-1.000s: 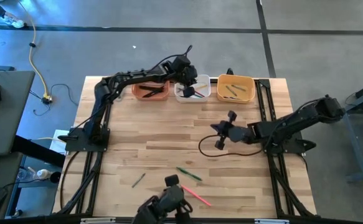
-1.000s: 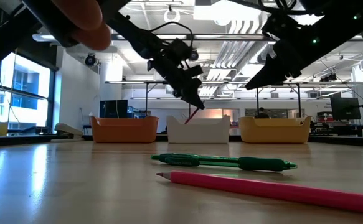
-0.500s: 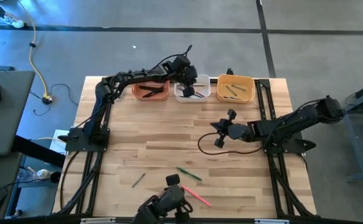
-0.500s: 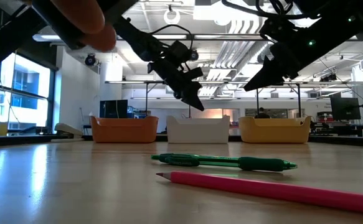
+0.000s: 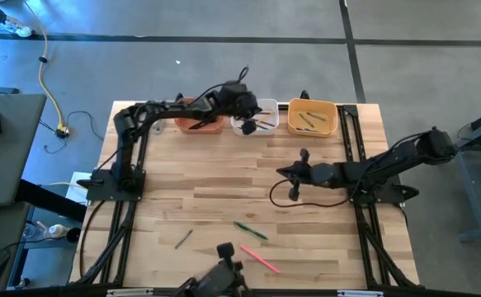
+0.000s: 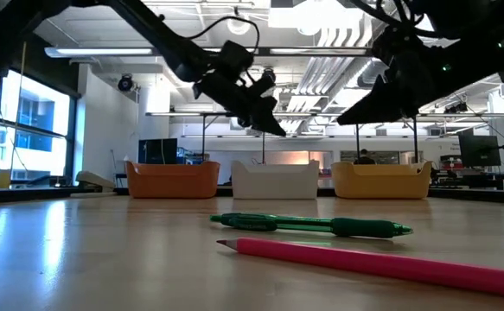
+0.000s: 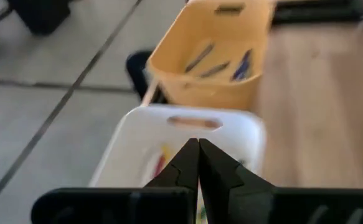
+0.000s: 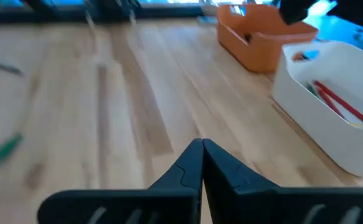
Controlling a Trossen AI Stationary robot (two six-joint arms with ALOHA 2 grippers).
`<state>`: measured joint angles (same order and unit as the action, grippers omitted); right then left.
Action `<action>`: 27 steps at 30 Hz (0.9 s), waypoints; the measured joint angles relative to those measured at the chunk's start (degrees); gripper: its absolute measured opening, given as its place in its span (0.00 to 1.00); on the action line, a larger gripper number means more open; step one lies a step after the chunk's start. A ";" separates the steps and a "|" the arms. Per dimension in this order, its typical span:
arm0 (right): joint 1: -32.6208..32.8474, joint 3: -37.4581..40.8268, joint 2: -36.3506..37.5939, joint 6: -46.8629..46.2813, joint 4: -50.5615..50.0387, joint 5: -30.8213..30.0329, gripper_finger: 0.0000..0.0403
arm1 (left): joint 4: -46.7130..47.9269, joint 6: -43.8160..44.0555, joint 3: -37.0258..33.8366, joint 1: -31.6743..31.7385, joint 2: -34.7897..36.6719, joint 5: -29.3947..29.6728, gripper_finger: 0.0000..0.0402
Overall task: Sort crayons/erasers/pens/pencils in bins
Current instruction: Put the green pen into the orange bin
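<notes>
Smooth plastic bins stand on a satin, light wood-plank table.

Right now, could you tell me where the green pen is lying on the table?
In the high view the green pen lies near the table's front edge, slightly right of centre, just behind the pink pencil and right of a small green stick.

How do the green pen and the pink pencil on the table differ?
The green pen is thicker, with a darker grip section; the pink pencil is slim and plain. The pen lies farther from the low camera, the pencil nearer. Both lie flat on the table, untouched.
</notes>
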<state>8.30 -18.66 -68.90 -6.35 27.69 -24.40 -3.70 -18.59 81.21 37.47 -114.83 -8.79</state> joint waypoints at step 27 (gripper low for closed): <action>14.95 -9.63 -2.51 -11.99 -10.95 -1.45 0.00 | -55.57 15.09 -62.72 -30.28 32.66 1.79 0.00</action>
<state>23.25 -28.29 -71.41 -18.34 16.74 -25.85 -59.27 -3.50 18.49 7.20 -82.18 -6.99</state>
